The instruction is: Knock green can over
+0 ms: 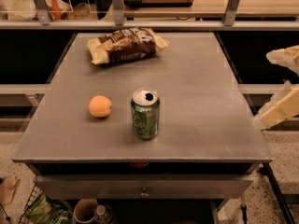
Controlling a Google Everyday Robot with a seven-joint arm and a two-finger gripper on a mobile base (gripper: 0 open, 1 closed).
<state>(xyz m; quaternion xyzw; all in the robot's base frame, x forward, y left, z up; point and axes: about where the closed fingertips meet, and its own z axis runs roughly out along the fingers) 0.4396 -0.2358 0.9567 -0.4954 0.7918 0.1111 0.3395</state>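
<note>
Green can [145,114] upright, orange fruit [100,106] near (not touching); claw [279,110] far right.

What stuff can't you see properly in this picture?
In the camera view:
End effector, right of the table: mostly cut off by the right edge.
Green can: its back is hidden by its own body; lettering too small to read.
Snack bag: print too small to read.
Clutter under the table: dark, cut by the bottom edge.
</note>
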